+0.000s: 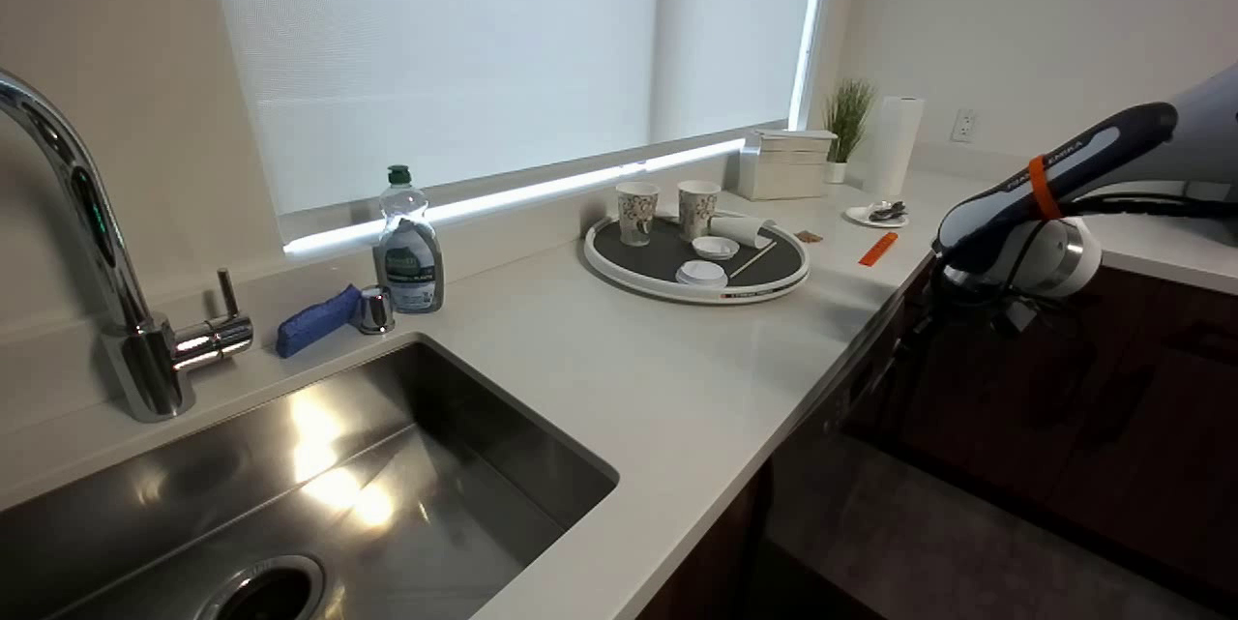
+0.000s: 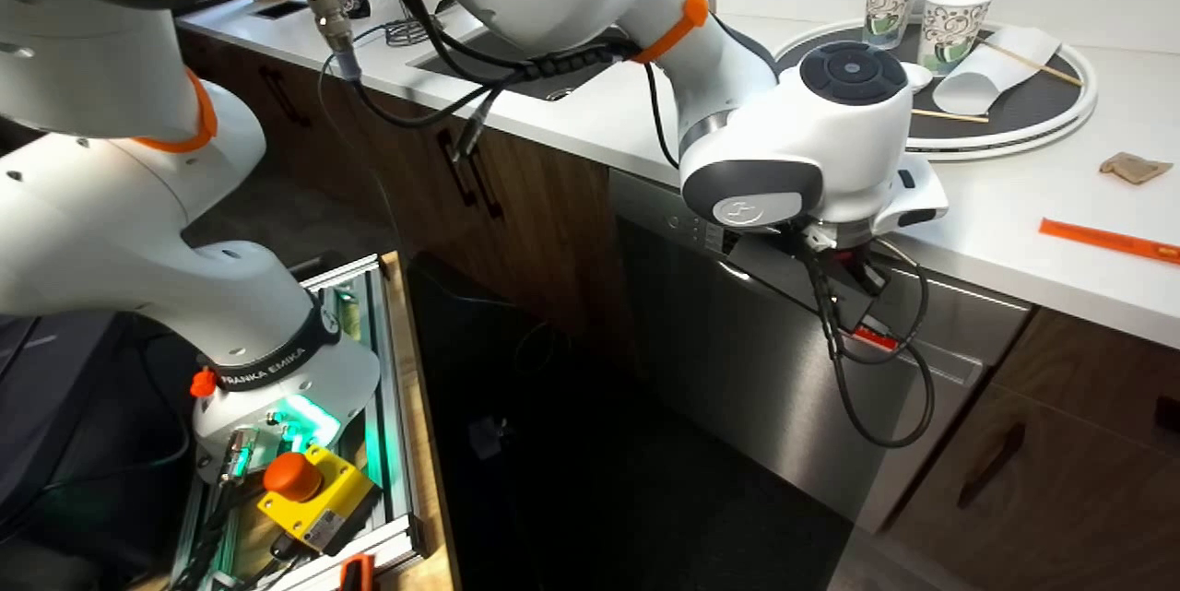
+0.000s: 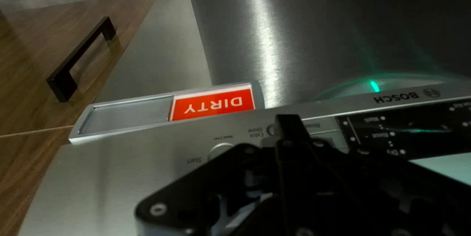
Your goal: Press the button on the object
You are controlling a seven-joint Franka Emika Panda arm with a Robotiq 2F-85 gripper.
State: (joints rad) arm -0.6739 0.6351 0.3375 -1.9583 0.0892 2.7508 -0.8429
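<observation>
A steel Bosch dishwasher front [image 3: 235,41] fills much of the wrist view and also shows in an exterior view [image 2: 756,370]. Its panel has a round Start button [image 3: 220,150] and a small button [image 3: 271,130] labelled Extra Shine. My gripper [image 3: 290,123] is shut and empty, its tips together over the panel. In the wrist view the tips partly cover the Extra Shine button's edge, and the Start button lies to their left, partly hidden by a finger linkage. I cannot tell whether the tips touch the panel. The gripper also shows in an exterior view [image 2: 857,282], below the counter edge.
A raised DIRTY sign [image 3: 213,102] is on the dishwasher front. A dark cabinet handle [image 3: 82,57] sticks out beside it. The counter [image 1: 677,359] overhangs above, with a round tray [image 1: 619,272] bearing cups, an orange strip [image 1: 878,249] and a sink [image 1: 542,446].
</observation>
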